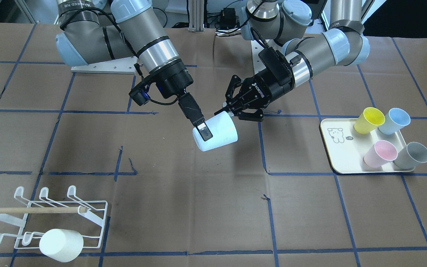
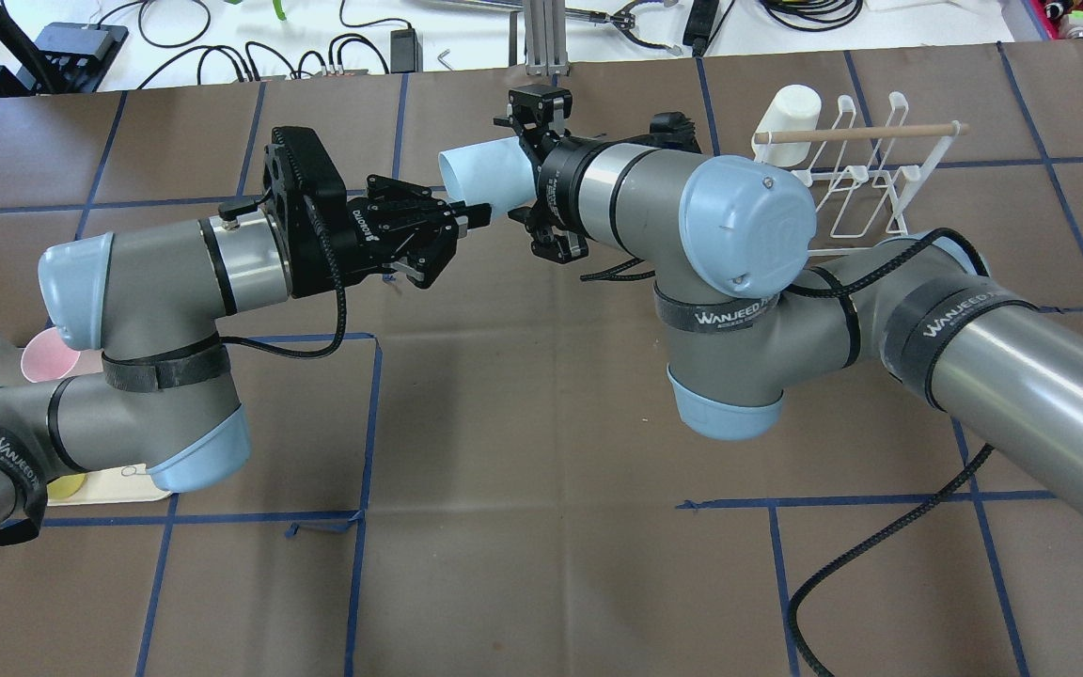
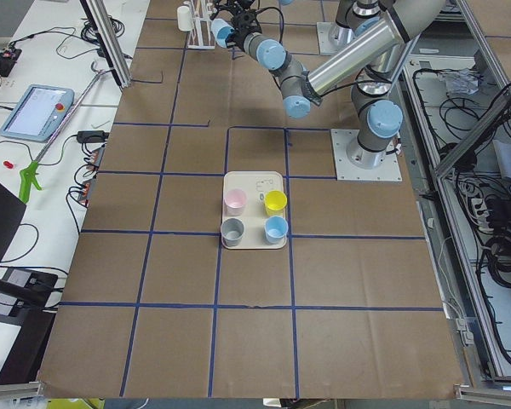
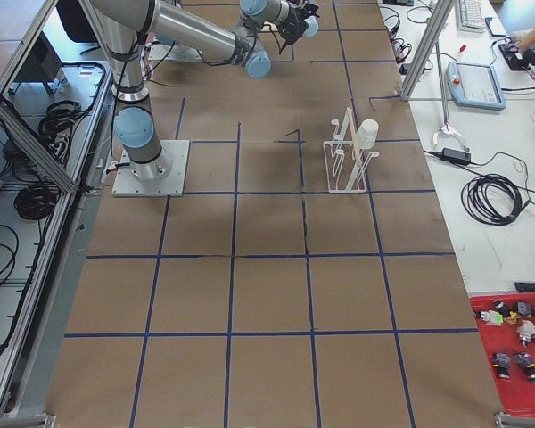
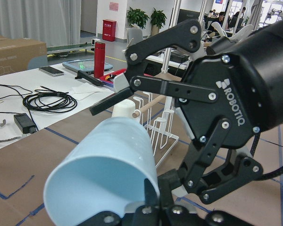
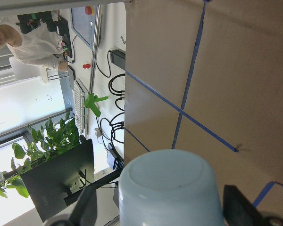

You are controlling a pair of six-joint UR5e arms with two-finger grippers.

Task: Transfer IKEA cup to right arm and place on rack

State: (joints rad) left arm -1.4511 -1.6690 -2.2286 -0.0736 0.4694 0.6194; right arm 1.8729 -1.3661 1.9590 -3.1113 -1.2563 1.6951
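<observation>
- The pale blue cup (image 1: pixel 217 134) hung above the worktop (image 1: pixel 198 207) at the centre of the front view, tipped on its side.
- The right arm (image 1: pixel 150 40) came in from the upper left, its jaws open around the cup's body near the base.
- The left arm (image 1: pixel 310 52) came in from the upper right, its jaws pinched on the cup's rim.
- The rack (image 1: pixel 61 218) stood at lower left, well apart, with a white cup (image 1: pixel 61 244) on it.
- A tray (image 1: pixel 341 157) at right carried four coloured cups (image 1: pixel 369 120).

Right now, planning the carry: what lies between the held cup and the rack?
Only bare taped table lies between the pale blue cup and the rack, seen in the front-facing view.
</observation>
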